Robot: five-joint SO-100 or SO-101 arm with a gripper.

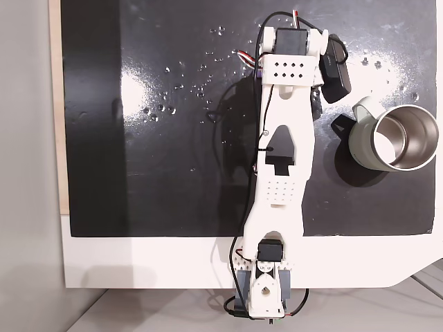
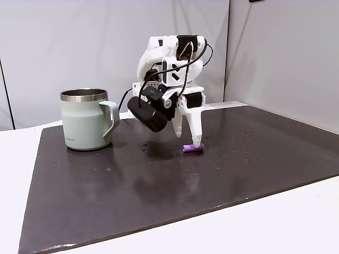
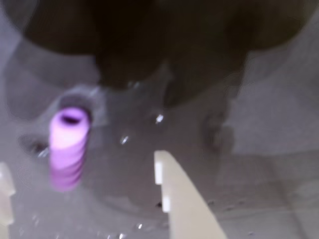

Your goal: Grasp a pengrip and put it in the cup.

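White claw lowered over a purple pengrip on the dark mat.

In the wrist view the gripper (image 3: 84, 194) stands wide, one finger (image 3: 182, 204) to the right and the other at the left edge, with the ribbed pengrip (image 3: 67, 152) lying on the mat between them, nearer the left finger and gripped by neither. In a fixed view from the side, the pengrip (image 2: 193, 148) rests at the tip of the finger; the cup (image 2: 87, 119) stands upright well apart to the left on the mat (image 2: 159, 190).

The ribbed purple pengrip (image 2: 193, 148) lies on its side, well apart from the upright grey-green cup (image 2: 86, 120).
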